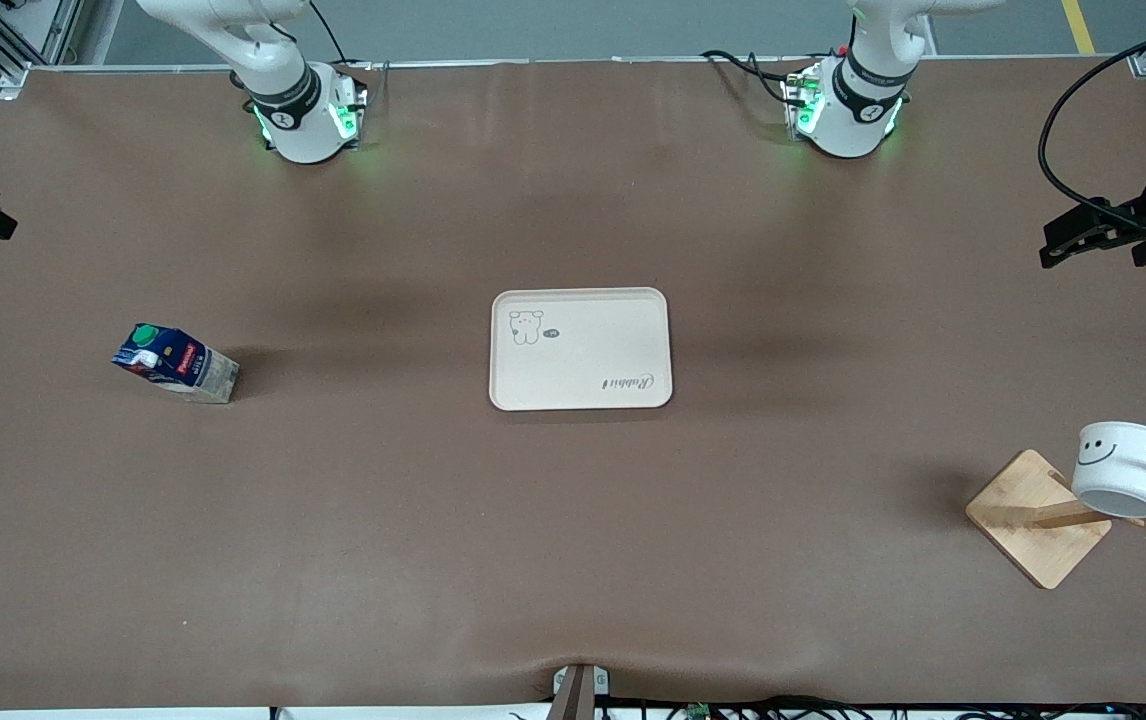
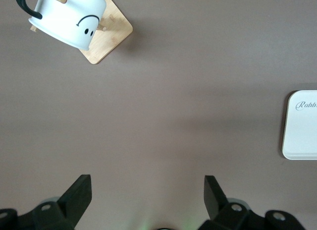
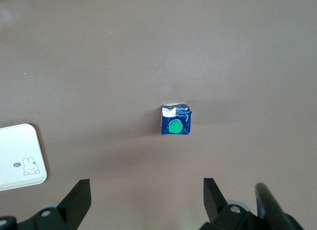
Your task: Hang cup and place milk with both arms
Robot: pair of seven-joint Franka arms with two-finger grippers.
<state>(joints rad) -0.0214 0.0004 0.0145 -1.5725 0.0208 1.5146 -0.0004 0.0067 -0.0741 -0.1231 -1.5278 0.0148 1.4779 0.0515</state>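
Black left gripper [image 2: 146, 193] and right gripper [image 3: 146, 193], both open, high over table [image 1: 573, 520].

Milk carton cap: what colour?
Green, on the dark blue milk carton; the cap shows best in the right wrist view.

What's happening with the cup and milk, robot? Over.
Left gripper fingers open, empty, over bare table. Right gripper fingers open, empty, above the milk. Cup already hanging on wooden rack. Tray bare, nothing in the way.
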